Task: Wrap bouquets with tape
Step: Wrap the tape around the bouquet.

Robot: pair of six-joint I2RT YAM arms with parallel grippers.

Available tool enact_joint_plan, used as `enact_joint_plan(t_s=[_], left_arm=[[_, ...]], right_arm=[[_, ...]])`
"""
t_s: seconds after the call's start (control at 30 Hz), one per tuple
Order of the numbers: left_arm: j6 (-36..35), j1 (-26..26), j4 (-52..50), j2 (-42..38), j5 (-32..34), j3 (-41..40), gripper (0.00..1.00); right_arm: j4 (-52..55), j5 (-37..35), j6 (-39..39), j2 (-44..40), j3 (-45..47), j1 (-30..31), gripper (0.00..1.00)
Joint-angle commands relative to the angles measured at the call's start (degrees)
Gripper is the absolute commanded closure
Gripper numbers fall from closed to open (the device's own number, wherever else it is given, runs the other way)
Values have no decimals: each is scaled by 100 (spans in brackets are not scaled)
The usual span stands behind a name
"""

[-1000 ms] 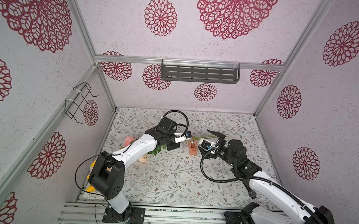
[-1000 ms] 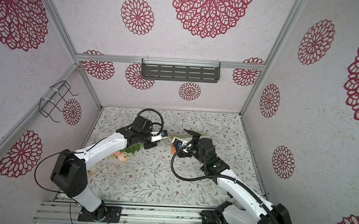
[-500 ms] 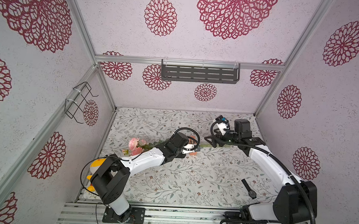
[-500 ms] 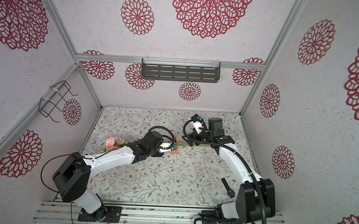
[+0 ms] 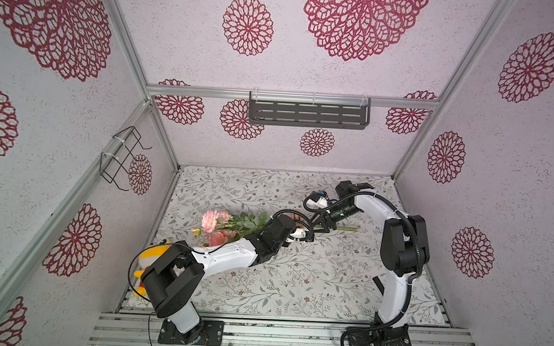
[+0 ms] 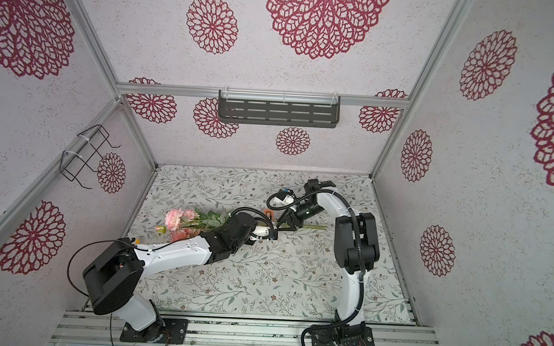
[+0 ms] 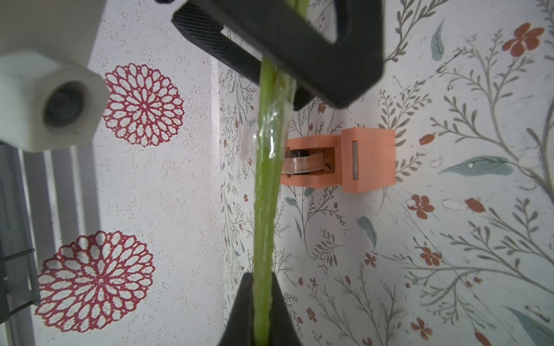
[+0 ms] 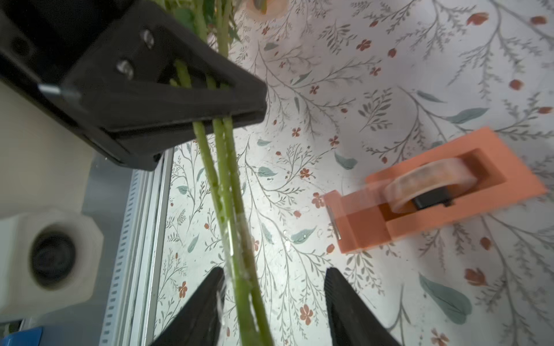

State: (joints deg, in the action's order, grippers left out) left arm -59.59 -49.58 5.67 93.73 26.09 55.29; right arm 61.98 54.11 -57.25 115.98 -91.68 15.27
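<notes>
The bouquet of pink and peach blooms lies level above the table in both top views, its blooms pointing left. My left gripper is shut on the green stems. A clear film of tape clings to them. My right gripper straddles the same stems a little past the left gripper. Its jaws stand apart, with the stems close to one finger. The orange dispenser holding the tape roll sits on the table just behind the stems.
A yellow plush toy lies by the left arm's base. A small dark object rests on the table beside the right arm. A wire basket hangs on the left wall. A dark shelf is on the back wall.
The left arm has held the bouquet nearly in place. The right arm swung from the front to the back right, then came onto the stems, and its jaws have narrowed.
</notes>
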Motion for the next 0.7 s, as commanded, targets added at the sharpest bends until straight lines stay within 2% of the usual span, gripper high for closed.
enact_joint_plan(t_s=[0.0,0.07,0.13,0.2,0.23,0.27,0.4,0.43,0.53,0.67], left_arm=[[-174,-42,427,-3,177,18,100],[-75,-34,453,-100,9,-32,100],[24,-28,438,-254,-244,-118,82],[139,1,517,-365,-393,-193,77],[218,22,431,-435,-464,-207,73],[338,49,425,-501,-500,-226,66],[674,213,300,-847,-888,-402,30],[710,258,333,-987,-995,-510,2],[1085,559,256,-1482,-1486,-726,2],[1775,1464,-693,-2190,-3237,-595,2]], right_arm=[[-148,19,43,-492,233,33,49],[-594,-452,374,-647,425,140,64],[-1180,-812,863,-824,647,143,80],[-1851,-1236,1292,-1037,943,165,95],[-2123,-1357,1428,-1141,1076,178,100],[-2383,-1418,1500,-1245,1212,185,100],[-3139,-1687,1608,-1596,1590,276,100],[-3332,-1809,1628,-1691,1694,324,100],[-3914,-2155,1436,-1987,2071,494,100],[-4901,-2411,1137,-2391,2693,640,100]])
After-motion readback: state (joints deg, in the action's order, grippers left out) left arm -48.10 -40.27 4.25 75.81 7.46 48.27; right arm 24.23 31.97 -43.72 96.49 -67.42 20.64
